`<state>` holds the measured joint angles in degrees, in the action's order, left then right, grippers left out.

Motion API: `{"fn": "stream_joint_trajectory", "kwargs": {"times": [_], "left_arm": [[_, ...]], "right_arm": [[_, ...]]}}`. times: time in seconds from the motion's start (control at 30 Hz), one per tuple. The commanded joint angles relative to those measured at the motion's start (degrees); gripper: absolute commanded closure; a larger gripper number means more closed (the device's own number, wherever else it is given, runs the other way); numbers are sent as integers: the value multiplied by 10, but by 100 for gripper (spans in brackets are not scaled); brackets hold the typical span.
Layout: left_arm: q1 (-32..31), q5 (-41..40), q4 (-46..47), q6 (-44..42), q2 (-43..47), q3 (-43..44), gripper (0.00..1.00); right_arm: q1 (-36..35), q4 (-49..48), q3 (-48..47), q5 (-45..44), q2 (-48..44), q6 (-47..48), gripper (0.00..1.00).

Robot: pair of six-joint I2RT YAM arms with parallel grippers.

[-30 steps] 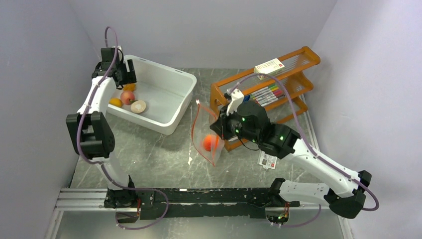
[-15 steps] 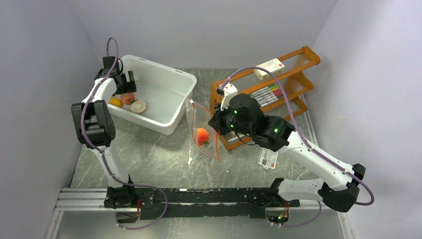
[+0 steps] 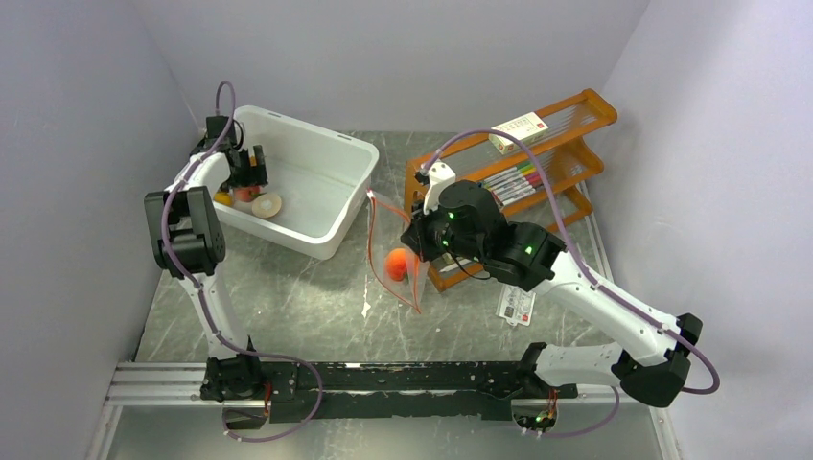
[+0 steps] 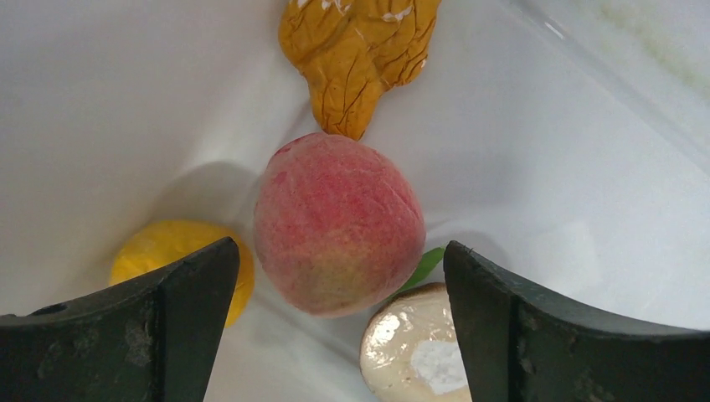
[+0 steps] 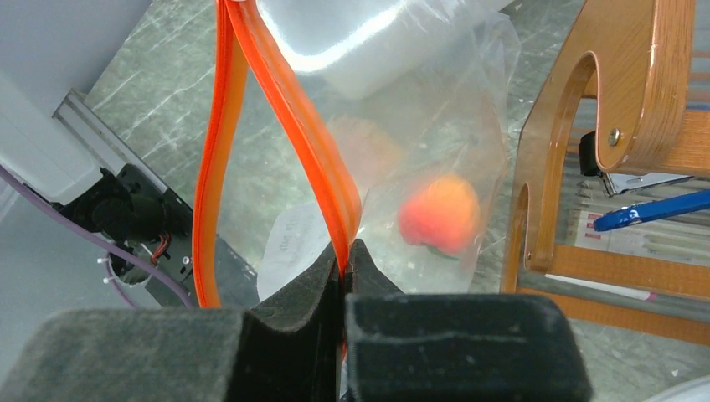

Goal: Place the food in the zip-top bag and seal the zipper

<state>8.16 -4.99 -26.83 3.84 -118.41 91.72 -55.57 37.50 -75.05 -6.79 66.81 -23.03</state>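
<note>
My left gripper point(image 3: 247, 178) is open, low in the white tub point(image 3: 326, 206), its jaws on either side of a peach-pink fruit point(image 4: 338, 222). A yellow-orange fruit point(image 4: 172, 255), a wrinkled orange piece point(image 4: 360, 46) and a cream-topped brown piece point(image 4: 414, 352) lie round it. My right gripper point(image 3: 419, 241) is shut on the orange-red zipper strip point(image 5: 293, 109) of the clear bag point(image 3: 393, 254) and holds its mouth open. One orange-red fruit point(image 3: 398, 264) lies inside the bag and also shows in the right wrist view point(image 5: 439, 213).
An orange wooden rack point(image 3: 537, 163) with coloured markers point(image 3: 513, 182) and a small box point(image 3: 518, 129) on top stands right behind the bag. A white card point(image 3: 515, 307) lies on the table near the right arm. Walls close in on both sides.
My left gripper has come down into the tub toward the peach-pink fruit. My right gripper shifted the bag slightly left and back, and the fruit inside it swung.
</note>
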Motion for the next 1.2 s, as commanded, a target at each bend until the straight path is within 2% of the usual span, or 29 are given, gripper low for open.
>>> {"fn": "stream_joint_trajectory", "kwargs": {"times": [0.0,0.1,0.23,0.37,0.5,0.8,1.0,1.17], "left_arm": [[3,2,28,-7,-17,7,11],[3,1,36,-5,-26,11,14],[3,16,44,-5,-18,8,30],[3,16,58,-2,8,-14,39],[3,38,69,2,32,-39,49],[3,81,79,38,119,-72,52],[3,116,45,64,186,-75,53],[3,194,9,81,260,-87,53]], "right_arm": [[1,-21,1,13,-1,8,100],[1,-16,2,15,-3,6,100],[1,-32,29,15,-20,-4,100],[1,-39,47,12,-25,-28,100],[1,-3,36,-14,-7,-59,100],[1,-20,76,21,-1,-106,100],[-2,21,86,31,13,-158,100],[-3,49,52,17,20,-150,100]]}}
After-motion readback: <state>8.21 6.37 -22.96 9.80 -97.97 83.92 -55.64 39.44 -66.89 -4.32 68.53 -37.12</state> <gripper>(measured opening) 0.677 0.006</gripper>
